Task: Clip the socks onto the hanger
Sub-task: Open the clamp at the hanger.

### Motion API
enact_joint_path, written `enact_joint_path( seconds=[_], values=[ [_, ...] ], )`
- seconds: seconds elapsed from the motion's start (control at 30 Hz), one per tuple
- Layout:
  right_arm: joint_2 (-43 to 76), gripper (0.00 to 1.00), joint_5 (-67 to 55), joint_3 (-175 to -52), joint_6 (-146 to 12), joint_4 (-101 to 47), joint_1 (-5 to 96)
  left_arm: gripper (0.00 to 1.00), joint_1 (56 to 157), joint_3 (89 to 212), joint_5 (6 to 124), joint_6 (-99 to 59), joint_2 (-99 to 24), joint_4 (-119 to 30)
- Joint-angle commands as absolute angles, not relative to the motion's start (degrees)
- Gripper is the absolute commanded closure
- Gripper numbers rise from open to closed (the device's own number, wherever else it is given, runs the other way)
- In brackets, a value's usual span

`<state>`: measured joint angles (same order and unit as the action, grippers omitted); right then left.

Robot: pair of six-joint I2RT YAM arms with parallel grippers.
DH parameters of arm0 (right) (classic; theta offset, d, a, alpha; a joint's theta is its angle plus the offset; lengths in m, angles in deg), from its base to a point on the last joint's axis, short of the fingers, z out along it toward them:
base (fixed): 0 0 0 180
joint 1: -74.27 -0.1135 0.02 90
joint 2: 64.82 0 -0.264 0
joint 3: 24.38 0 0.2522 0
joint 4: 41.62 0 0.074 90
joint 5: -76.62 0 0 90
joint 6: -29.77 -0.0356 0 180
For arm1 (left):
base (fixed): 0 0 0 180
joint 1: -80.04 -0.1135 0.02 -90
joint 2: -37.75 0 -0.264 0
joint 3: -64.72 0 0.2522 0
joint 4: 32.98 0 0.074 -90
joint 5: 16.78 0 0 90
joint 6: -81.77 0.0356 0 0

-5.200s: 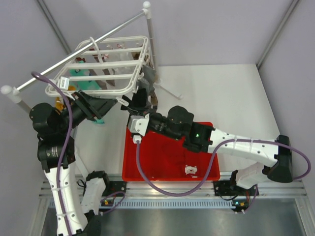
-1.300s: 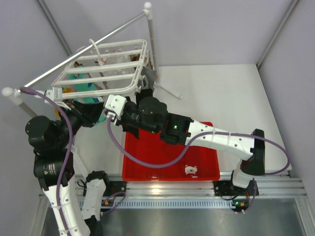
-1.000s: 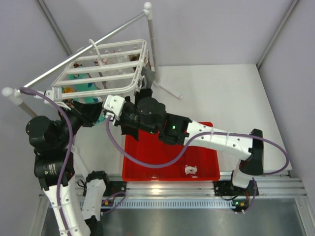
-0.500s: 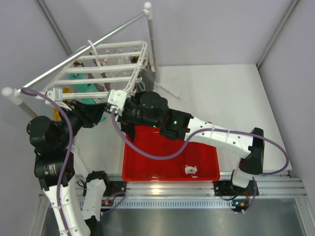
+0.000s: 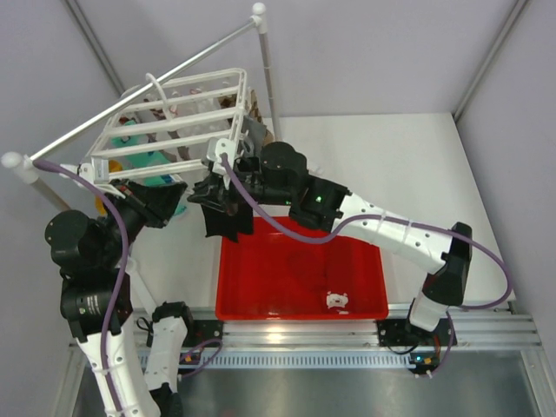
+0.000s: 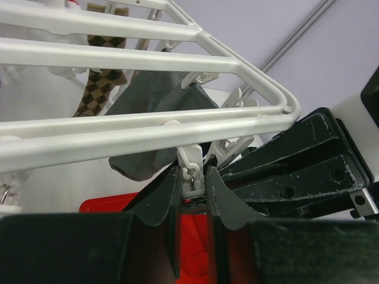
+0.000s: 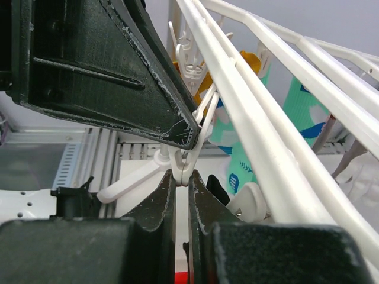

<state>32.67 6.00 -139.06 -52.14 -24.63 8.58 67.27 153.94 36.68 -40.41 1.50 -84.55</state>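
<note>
- The white table [image 5: 408,174] shows as a broad bare stretch on the right side, from the far wall line to the near edge beside the right arm.
- The metal rail [image 5: 130,88] slants from the near left pole to the far pole and closes off the left side above the hanger.
- The red tray [image 5: 300,269] sits at the near edge. Its floor is mostly bare, and the right arm crosses over its far edge.
- The hanger [image 6: 118,137] hangs tilted under the rail, with both grippers crowded at its near right corner.
- A grey sock [image 6: 154,100] and a teal patterned sock [image 7: 308,100] hang under the slats, so there is little room below the frame.
- The black sock [image 5: 228,221] dangles just under the place where the grippers meet, with its lower end over the tray's far left corner. I cannot tell whether fingers or a clip carry it.
- The left gripper [image 6: 192,180] is narrow and squeezes a small white clip [image 6: 190,168] that dangles from the corner bar.
- The right gripper [image 7: 180,177] has its fingers almost together, tips at the foot of that clip. What lies between them I cannot tell.
</note>
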Motion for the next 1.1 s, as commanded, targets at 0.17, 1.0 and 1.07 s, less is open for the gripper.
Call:
enact_joint_path(
  seconds=[0.17, 1.0, 1.07],
  values=[
    [32.0, 0.9, 7.7, -145.5, -54.4, -22.8, 9.1, 1.0, 67.2, 156.1, 35.5, -42.1, -0.6, -79.6],
    [34.0, 0.66, -33.0, -138.2, -11.5, -40.7, -5.7, 1.0, 67.1, 158.2, 44.4, -52.7, -1.9, -93.3],
    [34.8, 0.66, -33.1, -139.0, -11.2, -39.6, -5.9, 1.0, 66.9, 158.0, 44.4, -53.0, -1.8, -93.3]
  ],
)
